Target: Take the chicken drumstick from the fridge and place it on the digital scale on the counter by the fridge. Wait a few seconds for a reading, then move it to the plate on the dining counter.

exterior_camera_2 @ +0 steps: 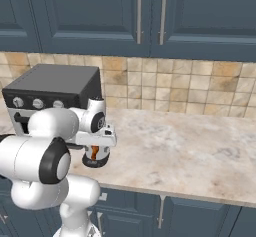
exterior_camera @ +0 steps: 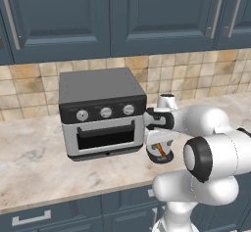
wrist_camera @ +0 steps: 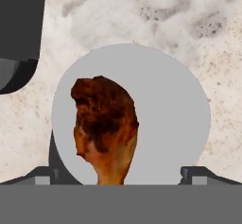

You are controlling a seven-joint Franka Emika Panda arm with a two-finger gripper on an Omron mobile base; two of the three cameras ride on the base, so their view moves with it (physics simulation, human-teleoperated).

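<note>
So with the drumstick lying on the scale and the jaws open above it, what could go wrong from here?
1. The chicken drumstick lies left of centre on the round grey scale, so a regrasp that closes off-centre could nudge it toward the rim instead of gripping it.
2. The toaster oven stands close beside the gripper; a wide swing on the lift could clip it.
3. The scale sits near the counter front edge, so a knocked drumstick might roll off.

Counter (exterior_camera: 39,152) with a toaster oven and a scale.
The toaster oven (exterior_camera: 102,111) stands against the back edge; the round grey scale (wrist_camera: 160,105) sits beside it, apparently nearer the front edge.
</note>
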